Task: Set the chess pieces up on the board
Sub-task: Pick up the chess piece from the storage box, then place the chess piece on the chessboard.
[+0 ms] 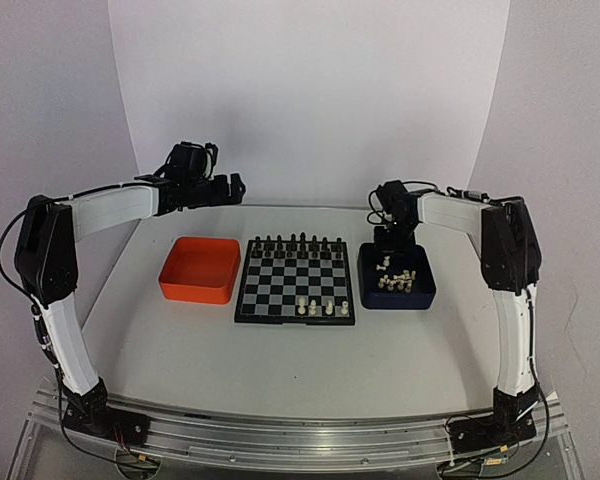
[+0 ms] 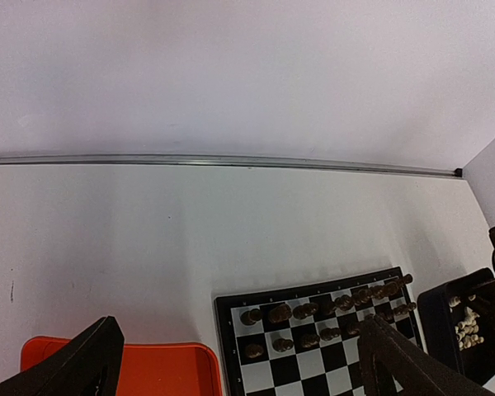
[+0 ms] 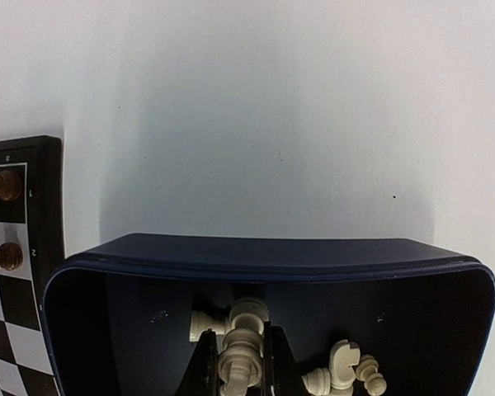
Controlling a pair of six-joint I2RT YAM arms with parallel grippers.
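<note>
The right claw [image 3: 239, 375] reaches down inside the blue tray [image 3: 264, 256], its walls close all round, and is nipped tight on one white piece [image 3: 238, 351]; more white pieces [image 3: 342, 367] lie just to its right. The board [image 1: 296, 285] lies left of that claw, beside the tray. The left claw [image 2: 241, 330] hangs high, jaws spread wide and empty, open table [image 2: 148, 231] ahead, orange tray [image 2: 148, 367] below

The white table [image 1: 280, 370] carries an orange tray [image 1: 193, 292], the board [image 1: 292, 319] and a dark blue tray [image 1: 395, 301].
</note>
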